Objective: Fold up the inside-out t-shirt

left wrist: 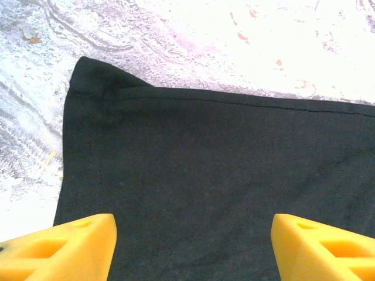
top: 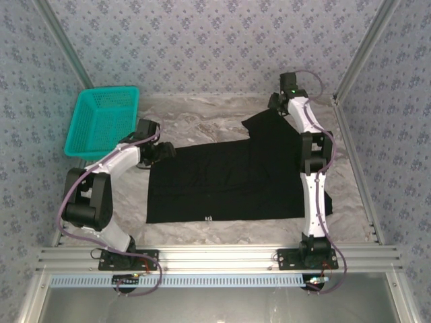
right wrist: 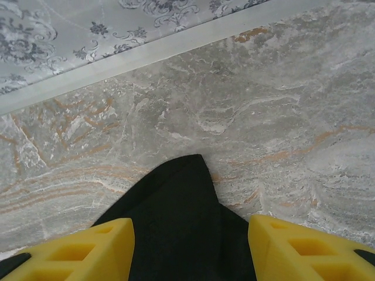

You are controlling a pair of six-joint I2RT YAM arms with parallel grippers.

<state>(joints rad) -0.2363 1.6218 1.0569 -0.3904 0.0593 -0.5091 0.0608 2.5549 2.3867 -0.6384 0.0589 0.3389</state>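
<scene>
The t-shirt (top: 222, 182) lies spread flat on the table (top: 202, 118), plain black side up. The left gripper (left wrist: 193, 249) has its jaws spread wide, and black cloth fills the space between and ahead of them. A hemmed edge runs across in front, and the shirt's corner sits ahead to the left. The right gripper (right wrist: 190, 252) also has its jaws wide apart, holding nothing. A pointed tip of the shirt lies between them, with bare table beyond it. A teal basket (top: 102, 121) sits well left of the left jaws, off the cloth.
</scene>
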